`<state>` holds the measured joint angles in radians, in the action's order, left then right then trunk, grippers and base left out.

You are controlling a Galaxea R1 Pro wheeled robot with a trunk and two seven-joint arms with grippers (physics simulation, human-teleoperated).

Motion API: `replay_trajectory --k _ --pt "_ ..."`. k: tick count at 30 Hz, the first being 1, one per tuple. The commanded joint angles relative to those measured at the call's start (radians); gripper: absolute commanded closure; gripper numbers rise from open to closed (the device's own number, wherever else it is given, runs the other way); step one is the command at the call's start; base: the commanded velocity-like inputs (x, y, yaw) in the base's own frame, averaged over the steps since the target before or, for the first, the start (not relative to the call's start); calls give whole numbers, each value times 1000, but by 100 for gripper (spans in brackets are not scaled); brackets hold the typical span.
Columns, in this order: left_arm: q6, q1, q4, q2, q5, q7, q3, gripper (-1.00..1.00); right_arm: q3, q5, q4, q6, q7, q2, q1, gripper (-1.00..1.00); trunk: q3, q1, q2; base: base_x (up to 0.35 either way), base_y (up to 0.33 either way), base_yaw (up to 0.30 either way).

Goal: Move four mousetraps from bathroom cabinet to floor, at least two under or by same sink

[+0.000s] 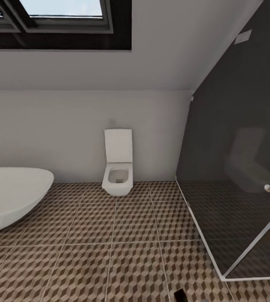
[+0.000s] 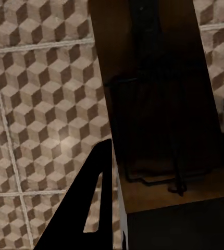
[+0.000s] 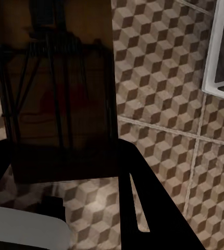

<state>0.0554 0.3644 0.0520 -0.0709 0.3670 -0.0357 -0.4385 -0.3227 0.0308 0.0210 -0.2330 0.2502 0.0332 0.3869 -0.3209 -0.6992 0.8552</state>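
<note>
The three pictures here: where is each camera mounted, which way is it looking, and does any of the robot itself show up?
Head view: high on the robot, facing the toilet, bathtub, glass shower screen.
Left wrist view: by the left gripper, looking down past a held mousetrap; one dark finger shows.
Right wrist view: by the right gripper, looking down past the same mousetrap.
All three views share the cube-patterned floor.
</note>
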Motion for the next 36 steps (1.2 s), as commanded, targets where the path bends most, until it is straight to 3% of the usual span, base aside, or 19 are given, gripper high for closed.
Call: replay_trajectory --k 1,36 --pt "6 1 3 0 6 0 -8 100 -4 0 2 -3 3 1 1 100 0 -1 1 256 185 -265" --pt "4 1 3 0 6 0 -8 100 -4 1 3 -3 3 -1 1 100 1 -1 1 265 174 -14"
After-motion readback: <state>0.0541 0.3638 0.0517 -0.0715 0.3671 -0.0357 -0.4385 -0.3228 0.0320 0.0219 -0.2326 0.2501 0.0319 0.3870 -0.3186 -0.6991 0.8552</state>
